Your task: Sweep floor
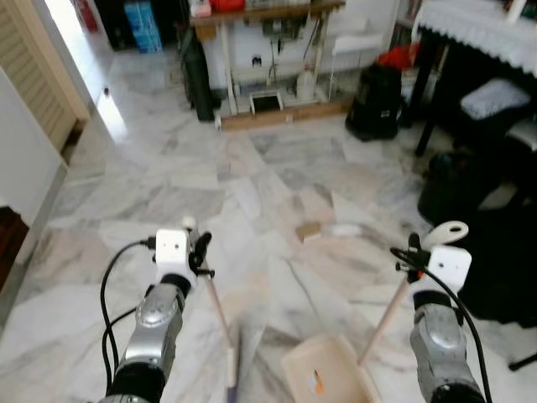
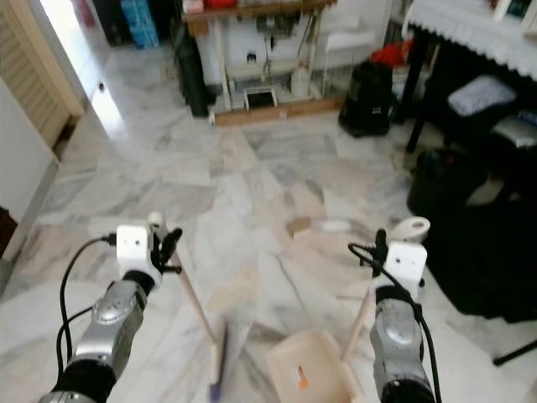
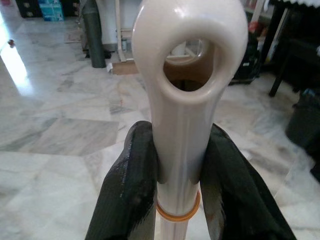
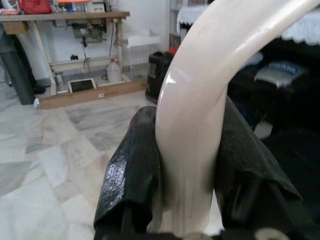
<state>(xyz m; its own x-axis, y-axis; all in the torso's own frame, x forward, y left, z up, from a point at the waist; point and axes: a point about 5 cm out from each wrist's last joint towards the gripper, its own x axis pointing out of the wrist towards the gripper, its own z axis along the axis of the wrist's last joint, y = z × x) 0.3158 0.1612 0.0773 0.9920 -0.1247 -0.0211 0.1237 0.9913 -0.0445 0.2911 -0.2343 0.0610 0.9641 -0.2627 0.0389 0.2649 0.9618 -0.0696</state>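
Two tools in hand, so you're set up but barely started. Left gripper point(image 3: 177, 175) is clamped on the broom handle point(image 1: 216, 304), w/ bristles on the floor point(image 1: 277, 176) by your feet. Right gripper point(image 4: 187, 170) is clenched round the dustpan handle point(image 1: 388, 312); dustpan point(image 1: 323, 369) sits beside the bristles. Debris point(image 1: 309, 232) & a white scrap point(image 1: 344, 228) lie ahead, unswept, so I'd say nearly all is left.

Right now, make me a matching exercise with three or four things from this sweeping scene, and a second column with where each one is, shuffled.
Things:
1. broom
2. dustpan
3. small box
4. black bag

Places:
A. lying on the floor ahead
B. handle in the right gripper
C. handle in the left gripper
D. by the workbench

Pairs: 1-C, 2-B, 3-A, 4-D
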